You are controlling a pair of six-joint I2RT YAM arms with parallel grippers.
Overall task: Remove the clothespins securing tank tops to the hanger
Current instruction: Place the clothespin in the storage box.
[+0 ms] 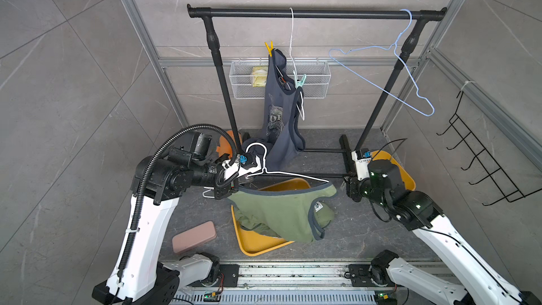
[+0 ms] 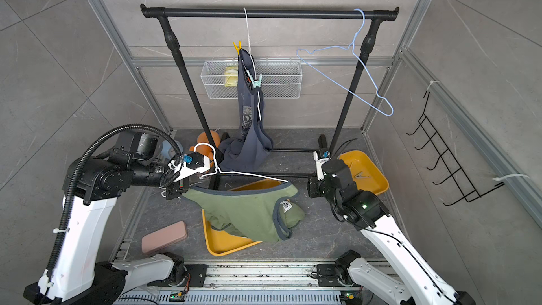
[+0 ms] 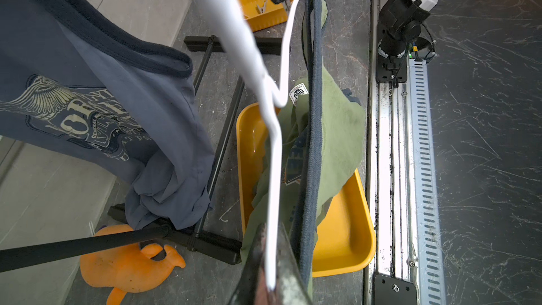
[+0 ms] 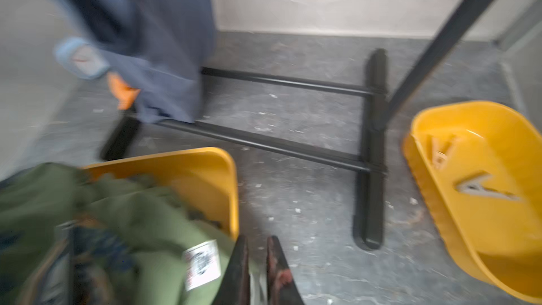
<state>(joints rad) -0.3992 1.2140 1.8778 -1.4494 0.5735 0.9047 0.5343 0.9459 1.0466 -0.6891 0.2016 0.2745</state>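
In front of the rack (image 1: 316, 13), the left hand (image 3: 272, 259) clamps a white hanger (image 1: 296, 175) whose green top (image 1: 278, 209) sags into a tray (image 1: 255, 244). The right hand (image 4: 257, 239), nearly closed, pinches what looks like a white pin (image 4: 256, 284). Two pins (image 4: 484, 190) lie in a second tray (image 4: 504, 247) by the rack's right foot. On the rack, a yellow pin (image 1: 269, 47) and a mint pin (image 1: 300, 81) hold the blue top (image 1: 275, 98).

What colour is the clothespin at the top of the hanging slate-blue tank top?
The clothespin is yellow, clearest in a top view.

Tank top (image 1: 278, 209) hangs into tray (image 1: 255, 244), rack (image 1: 316, 13) behind it.
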